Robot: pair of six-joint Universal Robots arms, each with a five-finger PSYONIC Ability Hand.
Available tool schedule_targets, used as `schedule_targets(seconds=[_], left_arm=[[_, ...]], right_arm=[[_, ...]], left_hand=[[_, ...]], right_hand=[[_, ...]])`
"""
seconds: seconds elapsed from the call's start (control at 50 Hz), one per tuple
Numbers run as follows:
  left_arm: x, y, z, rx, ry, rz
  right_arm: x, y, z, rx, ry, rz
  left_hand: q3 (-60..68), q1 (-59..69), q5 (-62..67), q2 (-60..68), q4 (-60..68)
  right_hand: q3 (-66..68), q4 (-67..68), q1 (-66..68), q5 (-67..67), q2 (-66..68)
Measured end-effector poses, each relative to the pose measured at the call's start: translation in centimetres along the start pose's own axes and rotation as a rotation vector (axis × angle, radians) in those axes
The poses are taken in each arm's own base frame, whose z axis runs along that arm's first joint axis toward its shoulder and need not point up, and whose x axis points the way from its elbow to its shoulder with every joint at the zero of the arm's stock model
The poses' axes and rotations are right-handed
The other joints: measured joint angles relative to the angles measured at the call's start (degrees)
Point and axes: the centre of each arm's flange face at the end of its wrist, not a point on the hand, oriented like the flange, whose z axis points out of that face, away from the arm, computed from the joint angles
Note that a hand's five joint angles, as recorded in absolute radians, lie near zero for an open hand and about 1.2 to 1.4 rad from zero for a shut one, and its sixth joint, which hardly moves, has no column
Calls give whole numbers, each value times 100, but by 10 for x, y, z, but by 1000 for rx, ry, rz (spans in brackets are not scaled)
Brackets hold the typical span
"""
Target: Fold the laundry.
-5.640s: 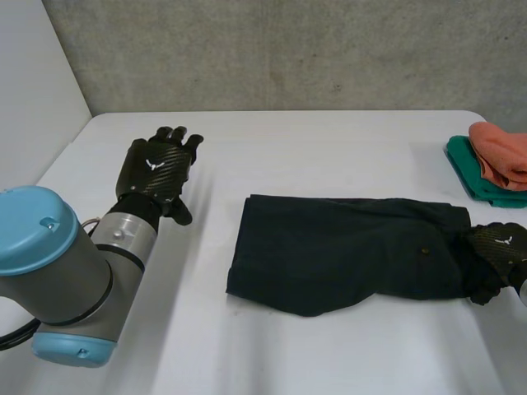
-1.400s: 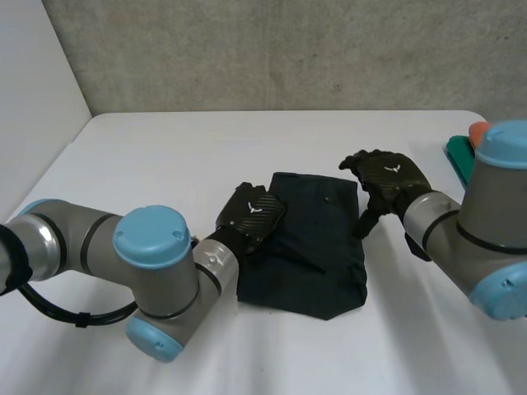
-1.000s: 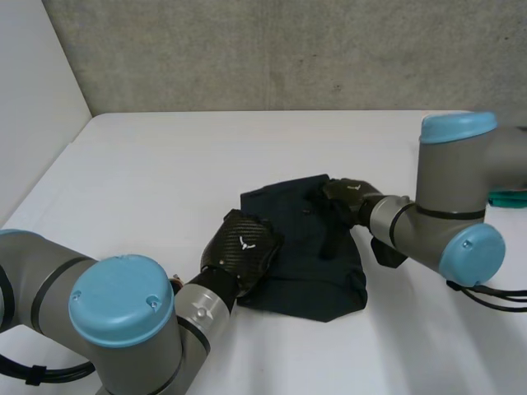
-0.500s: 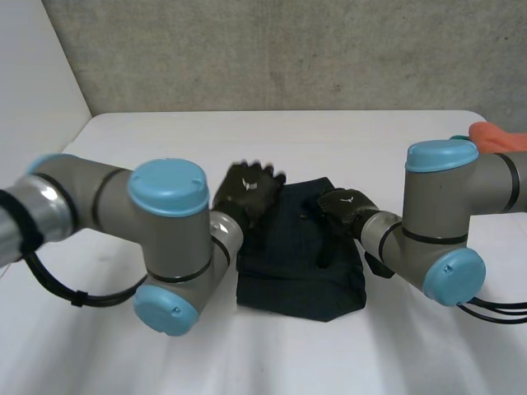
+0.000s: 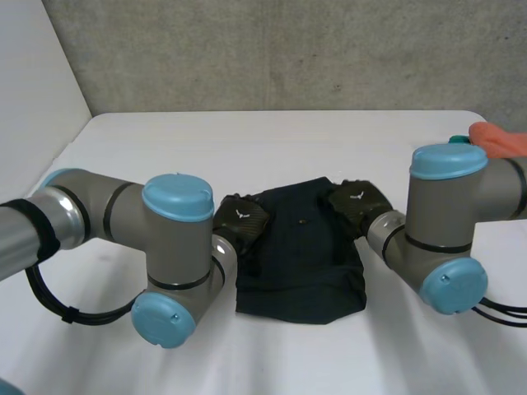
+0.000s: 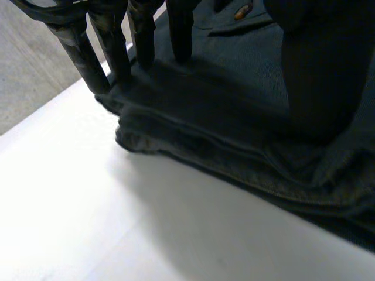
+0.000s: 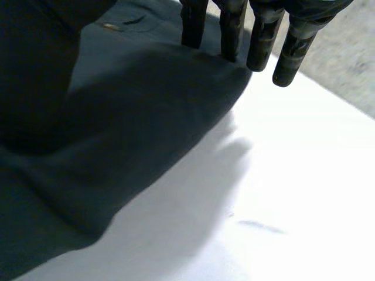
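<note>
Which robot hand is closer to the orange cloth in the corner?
Right hand: on the dark folded garment's side nearest the orange cloth. Left hand: on its far side.

- Your left arm (image 5: 123, 222) bends in from the left; the left hand (image 5: 241, 220) lies palm down, left fingers (image 6: 79, 50) straight.
- Your right arm (image 5: 449, 214) folds in opposite; the right hand (image 5: 356, 202) lies palm down, right fingers (image 7: 259, 44) straight, tips down.

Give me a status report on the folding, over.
Left hand open, fingers straight on left edge of dark garment. Right hand open at its right edge. Garment folded, flat on table. Orange cloth far right, clear.
</note>
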Motion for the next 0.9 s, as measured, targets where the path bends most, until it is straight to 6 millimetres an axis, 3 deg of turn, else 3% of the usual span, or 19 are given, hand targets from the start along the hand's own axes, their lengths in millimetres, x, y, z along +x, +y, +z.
schedule_targets(seconds=[0.1, 0.2, 0.24, 0.26, 0.3, 0.34, 0.38, 0.4, 0.44, 0.48, 0.58, 0.72, 0.9], left_arm=[[-12, -26, -11, 66, -18, -11], [-32, -73, -39, 202, -17, -25], [-34, -84, -46, 234, -4, -25], [-37, -99, -60, 282, 28, -21], [-38, -104, -65, 297, 41, -19], [-40, -121, -86, 343, 108, -13], [-41, -124, -89, 346, 121, -13], [-44, -130, -102, 349, 167, -21], [-44, -130, -102, 349, 167, -21], [-49, -134, -117, 333, 227, -53], [-55, -136, -126, 321, 258, -90], [-58, -138, -128, 324, 255, -105], [-59, -136, -126, 319, 248, -107]], right_arm=[[9, -23, -17, 72, 39, -26], [14, -48, -42, 159, 87, -40], [14, -52, -48, 172, 96, -42], [12, -58, -58, 188, 107, -44], [12, -59, -61, 192, 109, -44], [4, -62, -75, 197, 102, -48], [2, -61, -77, 197, 99, -48], [-9, -56, -84, 180, 72, -52], [-9, -56, -84, 180, 72, -52], [-28, -39, -94, 139, 16, -55], [-51, -18, -98, 101, -46, -65], [-78, 12, -87, 107, -91, -88], [-86, 33, -65, 123, -84, -103]], left_hand=[[-14, -9, 3, -11, -13], [-14, -44, 3, -52, -35], [-14, -44, 3, -52, -35], [-14, -44, 3, -52, -35], [-14, -44, 3, -52, -35], [-14, -44, 3, -52, -35], [-14, -44, 3, -52, -35], [-14, -44, 3, -52, -35], [-14, -44, 3, -52, -35], [-14, -44, 3, -52, -35], [-14, -44, 3, -52, -35], [-14, -44, 3, -52, -35], [-14, -44, 3, -52, -35]], right_hand=[[0, 0, 0, 0, 0], [0, 0, 0, 0, 0], [0, 0, 0, 0, 0], [0, 0, 0, 0, 0], [0, 0, 0, 0, 0], [0, 0, 0, 0, 0], [0, 0, 0, 0, 0], [0, 0, 0, 0, 0], [0, 0, 0, 0, 0], [0, 0, 0, 0, 0], [0, 0, 0, 0, 0], [0, 0, 0, 0, 0], [0, 0, 0, 0, 0]])
